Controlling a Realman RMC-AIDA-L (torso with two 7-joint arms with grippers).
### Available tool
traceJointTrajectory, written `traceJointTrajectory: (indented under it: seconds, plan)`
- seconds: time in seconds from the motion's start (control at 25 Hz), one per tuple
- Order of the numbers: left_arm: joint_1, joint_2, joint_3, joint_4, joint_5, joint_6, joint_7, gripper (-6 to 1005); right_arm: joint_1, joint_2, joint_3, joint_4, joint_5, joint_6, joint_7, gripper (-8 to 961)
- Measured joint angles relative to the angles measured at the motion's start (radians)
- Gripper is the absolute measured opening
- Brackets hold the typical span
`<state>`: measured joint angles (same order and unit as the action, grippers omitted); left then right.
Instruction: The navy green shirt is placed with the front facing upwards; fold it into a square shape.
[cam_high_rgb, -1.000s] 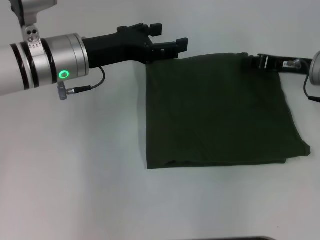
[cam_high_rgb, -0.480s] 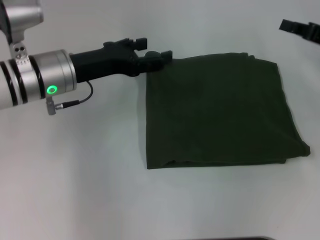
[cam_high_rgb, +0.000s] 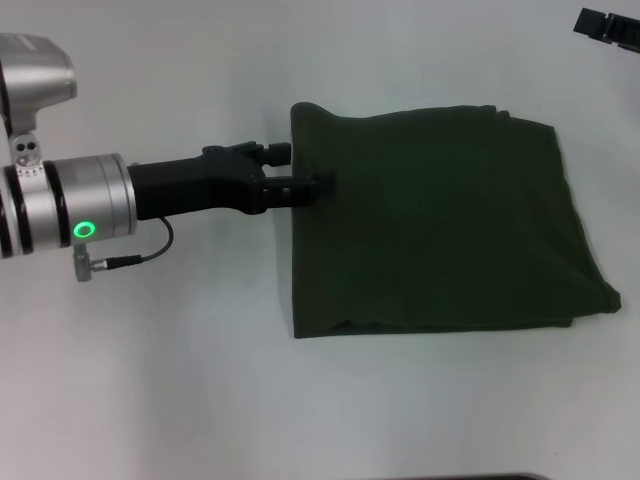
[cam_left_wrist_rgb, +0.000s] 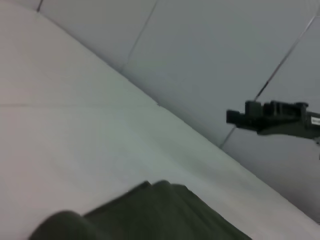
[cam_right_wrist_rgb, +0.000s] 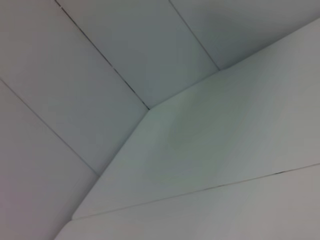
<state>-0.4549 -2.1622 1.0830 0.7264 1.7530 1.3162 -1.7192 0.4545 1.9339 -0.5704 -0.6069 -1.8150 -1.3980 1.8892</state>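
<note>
Head view: navy green shirt (cam_high_rgb: 440, 220) lies folded on the white table (cam_high_rgb: 150, 380), a roughly square slab of plain dark green cloth, right of centre. Its near edge shows stacked layers, and its right side slants outward toward the near right corner. My left gripper (cam_high_rgb: 305, 175) reaches in from the left, forearm level with the table, black fingers (cam_high_rgb: 300, 190) meeting the shirt's left edge about a third of the way down from the far corner. The lower finger tip overlaps the cloth edge; the upper one sits just beside it. The fingers are spread fully open, so no cloth is pinched between them. The far left corner of the shirt bulges up slightly above the fingers. My right gripper (cam_high_rgb: 608, 26) is well apart from the shirt, at the far right, only partly in frame. Left wrist view shows it hanging above the table (cam_left_wrist_rgb: 272, 117), touching nothing; its opening is unclear.
</note>
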Motion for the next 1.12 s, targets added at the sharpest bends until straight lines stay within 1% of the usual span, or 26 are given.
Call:
traceJointTrajectory:
  seconds: [0.12, 0.32, 0.48, 0.64, 0.8, 1.0, 1.12]
  plan:
    - [0.001, 0.003, -0.023, 0.016, 0.045, 0.032, -0.052, 940, 0.001, -0.012, 0.004, -0.003, 0.000, -0.003, 0.013, 462]
    - [0.002, 0.010, -0.071, 0.042, 0.155, 0.094, -0.144, 941, 0.000, -0.020, 0.014, -0.003, 0.002, 0.004, 0.022, 679]
    - [-0.003, 0.020, -0.139, 0.042, 0.233, 0.172, -0.203, 939, 0.001, -0.026, 0.025, -0.011, 0.000, 0.003, 0.026, 692]
    - [0.002, 0.023, -0.174, 0.046, 0.265, 0.210, -0.238, 937, 0.000, -0.031, 0.026, -0.013, 0.000, 0.004, 0.027, 700]
    - [-0.002, 0.022, -0.174, 0.031, 0.290, 0.202, -0.243, 937, -0.003, -0.034, 0.027, -0.014, 0.000, 0.004, 0.027, 701]
    - [-0.010, 0.007, -0.165, 0.021, 0.320, 0.179, -0.235, 937, -0.007, -0.035, 0.028, -0.014, 0.000, 0.004, 0.027, 700]
    - [-0.010, 0.004, -0.142, 0.016, 0.320, 0.162, -0.228, 936, -0.007, -0.035, 0.027, -0.014, 0.000, 0.002, 0.027, 700]
